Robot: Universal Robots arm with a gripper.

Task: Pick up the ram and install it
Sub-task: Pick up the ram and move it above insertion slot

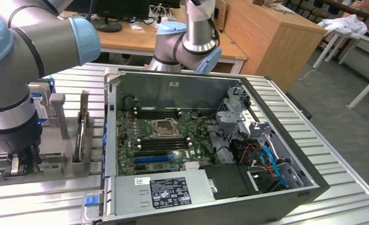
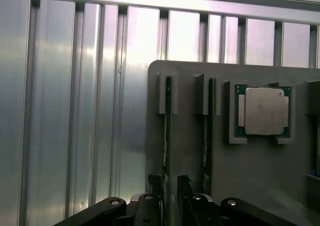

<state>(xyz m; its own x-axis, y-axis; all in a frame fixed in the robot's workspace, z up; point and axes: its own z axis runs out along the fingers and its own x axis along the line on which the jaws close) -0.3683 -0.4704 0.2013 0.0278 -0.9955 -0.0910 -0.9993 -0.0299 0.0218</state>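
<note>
Right under gripper (image 2: pixel 170 182): grey holder tray (image 2: pixel 250 186), w/ CPU (image 2: pixel 263 111) seated in a pocket near it. Beneath: ribbed alu table (image 2: pixel 75 111). Well apart from gripper, toward exterior view's right: open PC case (image 1: pixel 171 91) w/ mobo (image 1: pixel 143 140) & PSU (image 1: pixel 165 190)

The gripper (image 1: pixel 23 168) sits low over a grey holder (image 1: pixel 59 163) on the counter (image 1: pixel 40 201), at 9 o'clock from the open case (image 1: pixel 171 89). Inside, the motherboard (image 1: pixel 153 140) lies flat, with the power supply (image 1: pixel 165 190) at its 6 o'clock.
</note>
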